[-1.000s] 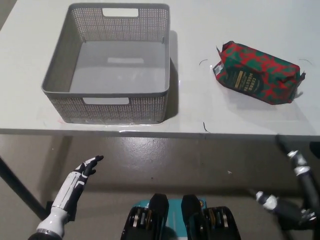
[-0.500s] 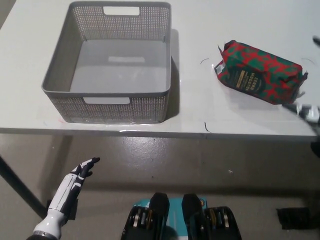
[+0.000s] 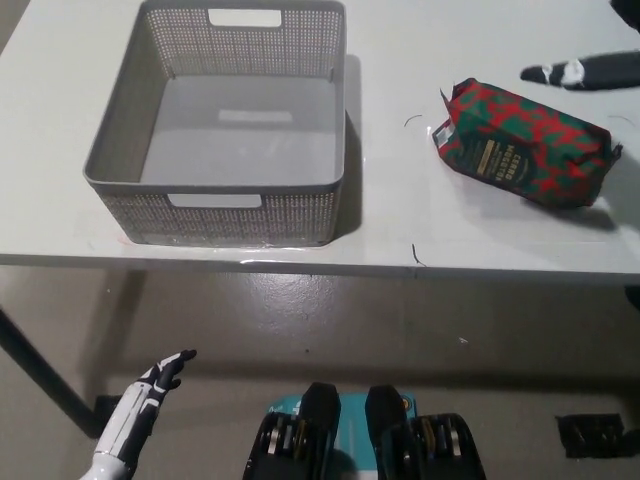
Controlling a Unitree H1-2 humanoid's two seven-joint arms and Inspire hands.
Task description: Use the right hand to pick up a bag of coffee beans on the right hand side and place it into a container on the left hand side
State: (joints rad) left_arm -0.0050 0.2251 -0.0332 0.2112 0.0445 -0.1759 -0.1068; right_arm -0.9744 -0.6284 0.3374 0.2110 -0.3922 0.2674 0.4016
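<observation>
Left hand (image 3: pixel 140 415) is hanging low below the worktop's (image 3: pixel 400 215) front edge, fingers loosely apart, holding nothing. The grey basket (image 3: pixel 225 185) is sitting empty at the left. Coffee bag (image 3: pixel 525 145) is lying near the right edge; right hand (image 3: pixel 585 72) is hovering just behind it, can't tell its fingers.

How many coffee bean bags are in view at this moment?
1. The coffee bag lies on the table, right of the empty grey basket. Nothing appears to hide another.

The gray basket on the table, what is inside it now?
Nothing is inside the gray basket; only its bare floor shows. The near wall hides a strip of floor. The coffee bag lies outside, on the table.
</observation>
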